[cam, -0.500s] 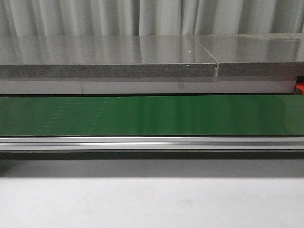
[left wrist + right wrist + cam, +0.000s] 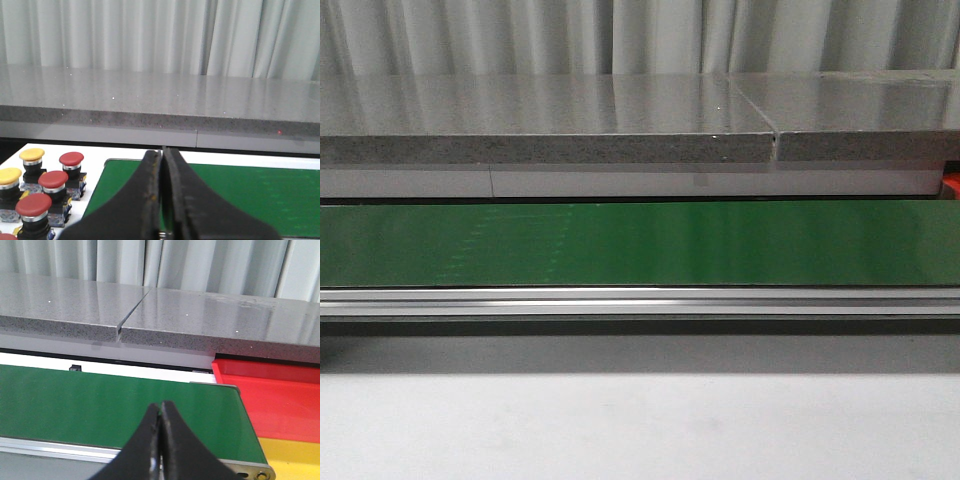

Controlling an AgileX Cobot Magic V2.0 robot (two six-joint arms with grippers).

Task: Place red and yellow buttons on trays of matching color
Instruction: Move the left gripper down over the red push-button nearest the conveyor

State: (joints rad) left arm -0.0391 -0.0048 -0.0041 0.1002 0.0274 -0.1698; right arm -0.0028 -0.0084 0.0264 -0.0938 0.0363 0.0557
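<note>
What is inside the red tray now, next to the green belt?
In the right wrist view, the visible part of the red tray holds no buttons. Its far end runs out of view, so that part cannot be checked. The right hand hangs shut over the green belt.

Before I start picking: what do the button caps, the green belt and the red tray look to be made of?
Button caps: likely smooth moulded plastic, soft sheen, on metal-looking silver collars. Green belt: looks like glossy rubber or PVC sheet; it mirrors light in streaks. Red tray: apparently rigid plastic, uniform colour, slightly glossy, moulded rim. None can be confirmed by look alone.
</note>
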